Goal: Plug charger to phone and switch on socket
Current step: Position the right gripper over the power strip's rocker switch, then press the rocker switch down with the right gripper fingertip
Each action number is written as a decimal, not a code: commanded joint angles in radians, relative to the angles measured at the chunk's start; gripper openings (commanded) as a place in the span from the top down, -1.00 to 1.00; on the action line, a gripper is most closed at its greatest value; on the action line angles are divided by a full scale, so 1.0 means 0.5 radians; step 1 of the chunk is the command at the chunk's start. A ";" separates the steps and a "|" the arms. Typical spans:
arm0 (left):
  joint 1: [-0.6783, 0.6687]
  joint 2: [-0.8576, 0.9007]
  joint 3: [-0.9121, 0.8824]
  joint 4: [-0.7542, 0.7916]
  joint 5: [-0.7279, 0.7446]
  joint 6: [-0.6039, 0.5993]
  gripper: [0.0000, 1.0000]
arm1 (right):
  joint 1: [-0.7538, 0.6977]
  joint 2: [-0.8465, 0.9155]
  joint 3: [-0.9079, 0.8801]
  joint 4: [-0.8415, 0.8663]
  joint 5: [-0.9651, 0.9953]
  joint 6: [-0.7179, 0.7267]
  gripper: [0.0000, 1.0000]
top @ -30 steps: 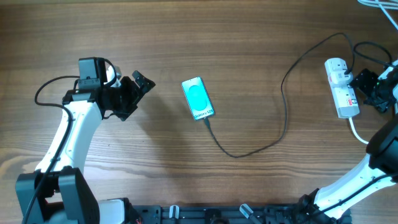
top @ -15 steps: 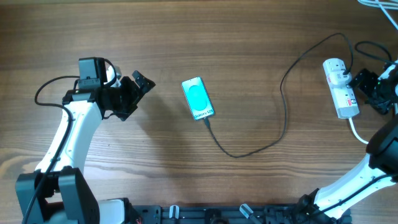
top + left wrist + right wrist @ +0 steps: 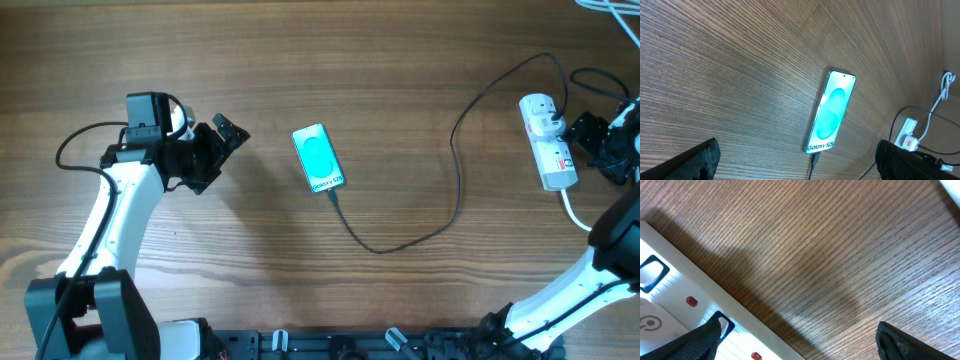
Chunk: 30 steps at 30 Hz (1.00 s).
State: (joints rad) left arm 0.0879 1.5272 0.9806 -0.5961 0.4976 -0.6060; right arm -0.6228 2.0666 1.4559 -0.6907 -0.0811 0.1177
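Fig.: overhead plus two wrist views, wooden table (image 3: 400,60).

(a) Phone (image 3: 318,158) lies flat, screen up, a little left of table ctr. The screen is lit teal, w/ a line of text at the near end.

(b) Charger (image 3: 455,170): thin black cable. Its tip meets the phone's near short edge. Whether it is fully seated cannot be told. From there the cable runs near-right, curves far in a wide loop and drops to the far end of the socket (image 3: 550,145).

(c) Socket: white strip at the far-right edge, lengthwise near-to-far, w/ small red switch marks (image 3: 691,300). A thick white cord (image 3: 572,212) leaves its near end.

(d) L gripper (image 3: 222,158) sits left of the phone, apart from it and pointing toward it. Jaws are spread wide and hold nothing.

(e) R gripper (image 3: 578,142) is just right of the socket, facing it. Jaws are spread wide w/ nothing between them. In the wrist view one finger (image 3: 685,342) overlaps the strip's edge; contact cannot be told.
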 commanded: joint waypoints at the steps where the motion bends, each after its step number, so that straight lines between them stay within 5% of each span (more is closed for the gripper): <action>1: 0.011 0.009 0.002 0.002 -0.012 0.038 -1.00 | 0.003 0.049 0.031 -0.020 -0.072 -0.021 -0.98; 30: 0.011 0.009 0.002 0.002 -0.012 0.038 -1.00 | 0.003 0.049 0.002 -0.008 -0.063 -0.021 -0.98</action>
State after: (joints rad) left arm 0.0879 1.5272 0.9806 -0.5961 0.4973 -0.6060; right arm -0.6243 2.0670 1.4559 -0.6949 -0.1341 0.1177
